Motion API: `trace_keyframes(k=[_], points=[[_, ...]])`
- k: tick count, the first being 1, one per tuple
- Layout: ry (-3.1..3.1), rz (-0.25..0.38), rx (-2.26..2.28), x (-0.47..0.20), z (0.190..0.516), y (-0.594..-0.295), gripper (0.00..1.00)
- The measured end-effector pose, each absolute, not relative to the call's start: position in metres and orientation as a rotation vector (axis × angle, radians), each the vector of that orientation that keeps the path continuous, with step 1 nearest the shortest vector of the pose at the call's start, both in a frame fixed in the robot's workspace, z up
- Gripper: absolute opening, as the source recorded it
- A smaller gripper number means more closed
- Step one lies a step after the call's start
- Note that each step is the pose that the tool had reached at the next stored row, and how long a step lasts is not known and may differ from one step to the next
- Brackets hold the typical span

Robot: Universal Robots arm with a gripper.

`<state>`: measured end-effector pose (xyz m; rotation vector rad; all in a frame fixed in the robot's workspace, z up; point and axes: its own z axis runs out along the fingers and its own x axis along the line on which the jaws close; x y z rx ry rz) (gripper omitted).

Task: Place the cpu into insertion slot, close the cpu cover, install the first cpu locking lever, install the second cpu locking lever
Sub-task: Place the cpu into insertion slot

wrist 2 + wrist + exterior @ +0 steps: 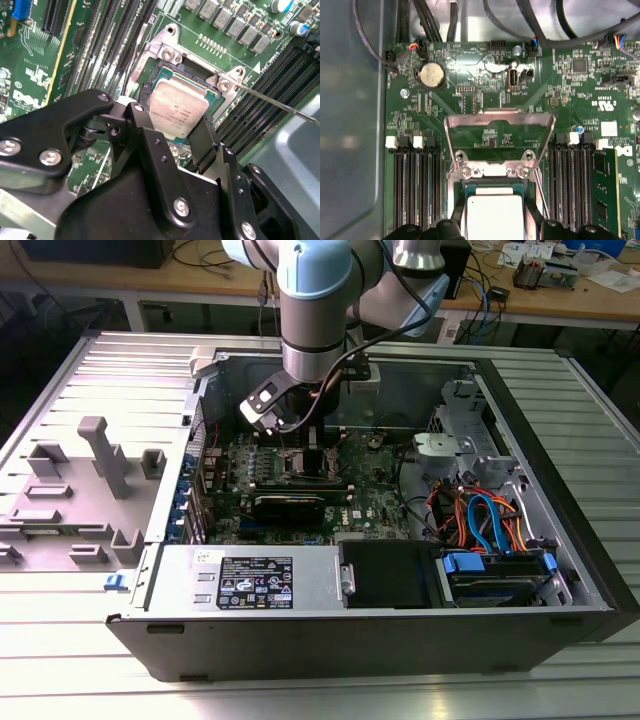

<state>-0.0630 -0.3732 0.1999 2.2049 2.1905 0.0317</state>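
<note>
Open computer case (330, 650) | power supply (250, 580), near side | coin battery (431, 75) | black memory slots (415, 190) | orange-blue cables (487, 520), exterior view's right | grey fixtures (100, 455), exterior view's left

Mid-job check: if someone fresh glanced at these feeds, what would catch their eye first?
First, in the second wrist view, the shiny cpu gripped in the black claw, right at the insertion slot. Next, in the first wrist view, the cpu cover stands open beside the slot. In the exterior view, the arm reaches down into the open computer case.
</note>
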Motion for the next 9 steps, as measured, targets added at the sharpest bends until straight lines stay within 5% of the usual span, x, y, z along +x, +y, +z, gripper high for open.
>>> trace_keyframes(k=[9], points=[[2.188, 0.031, 2.208, -0.063, 0.1994, -0.3752, 0.55]])
